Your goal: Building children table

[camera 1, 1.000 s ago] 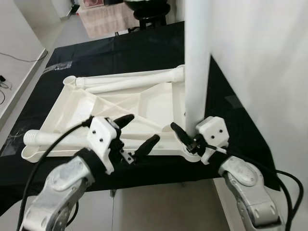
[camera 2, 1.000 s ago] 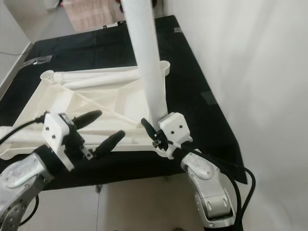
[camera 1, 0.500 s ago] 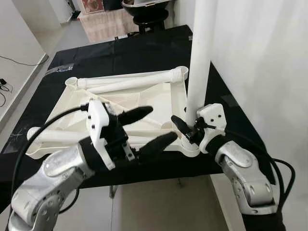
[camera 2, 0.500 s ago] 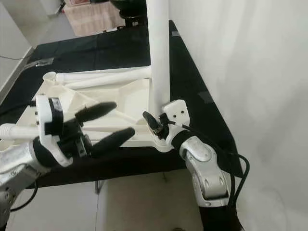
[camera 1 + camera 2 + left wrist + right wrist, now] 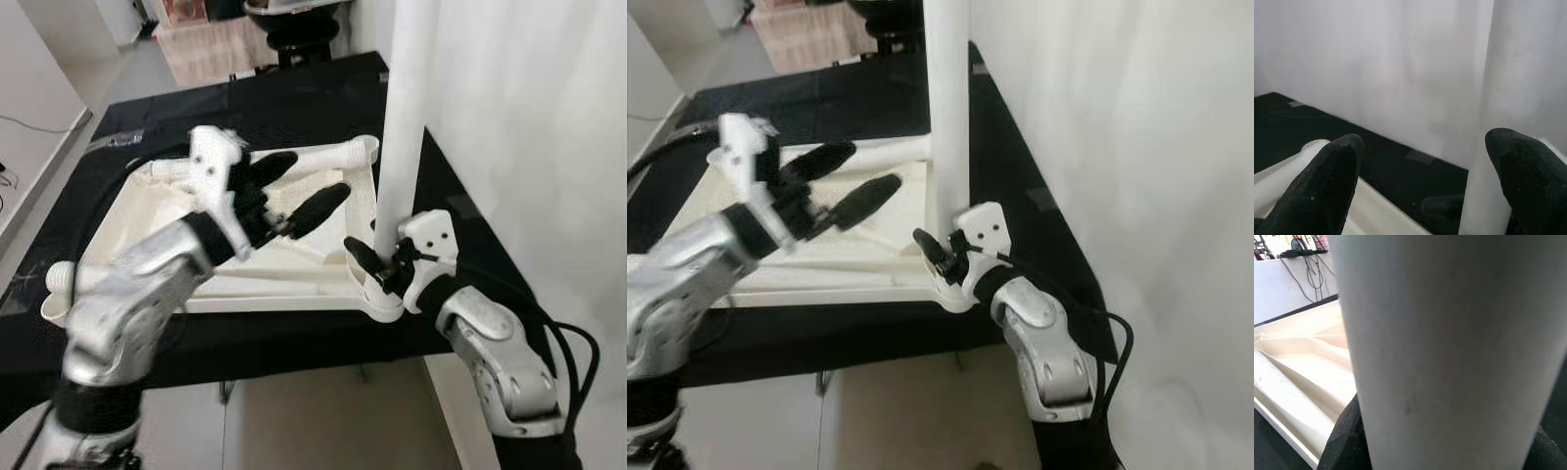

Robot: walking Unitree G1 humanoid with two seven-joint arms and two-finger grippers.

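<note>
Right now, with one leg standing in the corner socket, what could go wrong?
1. The right end effector grips the upright leg only near its base, so it may tilt in the tabletop socket.
2. The open left end effector, reaching toward the leg, could knock it sideways.
3. The tabletop corner sits near the table edge and might slide.

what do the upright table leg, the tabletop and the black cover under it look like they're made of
Upright table leg: looks like moulded plastic, matte off-white, smooth, seamless.
Tabletop: likely the same cream plastic; its upturned underside shows moulded ribs and a rounded corner socket.
Black cover: probably cloth or thin sheet, dull black, with soft creases.
</note>
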